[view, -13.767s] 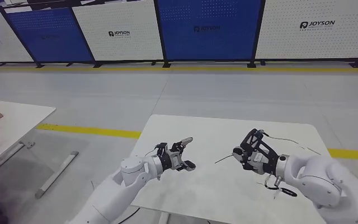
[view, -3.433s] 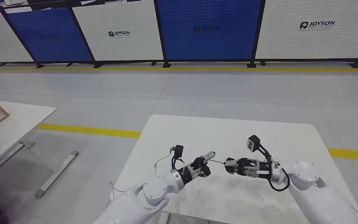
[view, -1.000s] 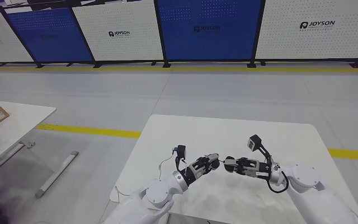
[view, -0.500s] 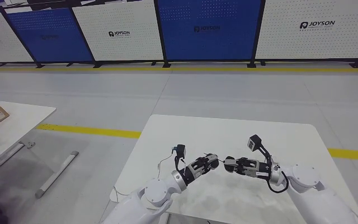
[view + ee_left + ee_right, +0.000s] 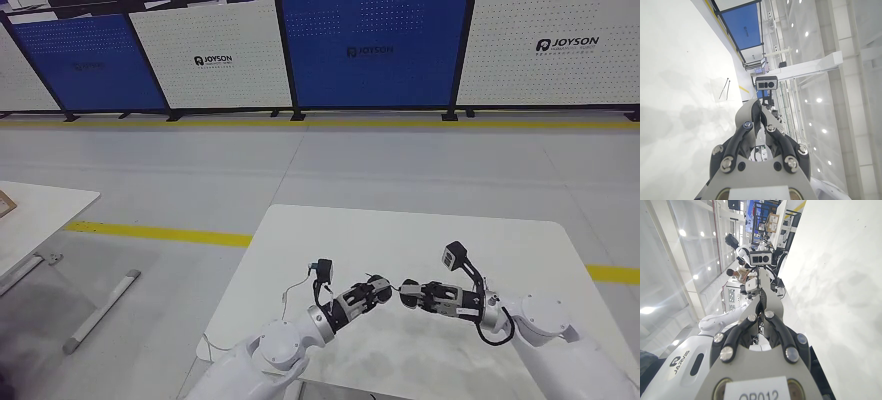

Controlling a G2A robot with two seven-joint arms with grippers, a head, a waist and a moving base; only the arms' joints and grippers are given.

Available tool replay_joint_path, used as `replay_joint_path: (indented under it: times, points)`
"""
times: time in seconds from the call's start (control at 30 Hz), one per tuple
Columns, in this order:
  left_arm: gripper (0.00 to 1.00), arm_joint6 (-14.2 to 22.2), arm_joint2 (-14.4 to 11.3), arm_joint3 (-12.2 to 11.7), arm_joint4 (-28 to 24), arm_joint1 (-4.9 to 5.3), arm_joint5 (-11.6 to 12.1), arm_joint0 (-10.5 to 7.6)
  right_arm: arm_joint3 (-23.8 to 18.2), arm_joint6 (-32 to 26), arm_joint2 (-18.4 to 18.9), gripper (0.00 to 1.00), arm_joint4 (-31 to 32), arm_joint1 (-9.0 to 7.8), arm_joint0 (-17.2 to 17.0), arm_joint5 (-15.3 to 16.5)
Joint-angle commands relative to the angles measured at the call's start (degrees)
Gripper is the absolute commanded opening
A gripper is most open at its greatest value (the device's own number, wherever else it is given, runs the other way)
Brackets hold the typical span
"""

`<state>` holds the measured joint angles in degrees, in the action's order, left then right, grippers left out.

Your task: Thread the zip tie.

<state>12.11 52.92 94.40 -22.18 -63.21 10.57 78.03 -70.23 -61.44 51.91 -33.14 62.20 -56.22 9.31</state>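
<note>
Both grippers almost meet tip to tip above the middle of the white table (image 5: 330, 230). My left gripper (image 5: 381, 289) is shut, its dark pads (image 5: 757, 113) pressed together. My right gripper (image 5: 407, 292) faces it, also shut, with its fingers (image 5: 761, 298) closed to a point. The black zip tie (image 5: 372, 281) shows as a thin dark strand at the left fingertips, and a short stretch of it shows between the two sets of tips. Each wrist view shows the other arm's wrist camera straight ahead, just past its own fingertips.
Two spare black zip ties (image 5: 725, 91) lie side by side on the table beyond the right arm. The table's far edge (image 5: 410, 212) borders open grey floor. A second white table (image 5: 35, 215) stands off to the left.
My left gripper has closed in on the right one since 3.4 s ago, so only a short stretch of tie shows between them. Over the last second both arms have barely moved.
</note>
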Motion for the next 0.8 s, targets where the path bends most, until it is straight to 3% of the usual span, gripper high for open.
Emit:
replay_joint_path:
  times: [0.0,0.07,0.2,0.3,0.43,0.5,0.53,0.57,0.77]
  points:
    - [0.0,0.0,0.1,0.1,0.2,-0.05,0.0,0.12,-0.5,0.0,0.7,0.28,0.1,-0.17,-0.5,0.0]
    - [0.0,0.0,0.2,0.1,0.5,-0.1,0.0,0.27,-0.9,0.0,1.7,0.44,0.0,-0.38,-1.2,0.2]
    - [0.0,-0.1,0.3,0.3,1.0,-0.2,-0.1,0.57,-1.7,-0.2,3.1,0.48,0.2,-0.72,-2.4,0.3]
    - [0.0,-0.6,0.4,0.3,1.6,-0.3,-0.4,0.75,-2.1,0.0,4.0,0.67,0.2,-0.89,-3.2,0.5]
    - [0.0,-5.8,0.2,0.3,3.3,-0.72,-2.7,0.81,-2.6,0.3,5.6,0.65,-0.7,-1.09,-4.3,1.4]
    - [0.0,-6.2,-0.5,0.2,3.0,-1.03,-3.4,0.61,-2.7,0.3,6.3,0.72,-1.1,-1.2,-4.8,1.7]
    - [0.0,-6.1,-0.6,-0.1,2.6,-1.15,-3.9,0.33,-2.8,0.2,6.7,0.81,-1.2,-1.26,-5.0,1.8]
    - [0.0,-6.5,-0.6,-0.3,2.6,-1.25,-4.2,0.19,-2.9,0.1,6.9,1.0,-1.2,-1.29,-5.2,1.8]
    - [0.0,-6.7,-0.6,-0.3,2.5,-1.28,-4.2,0.16,-3.0,0.1,7.2,1.0,-1.3,-1.31,-5.4,1.8]
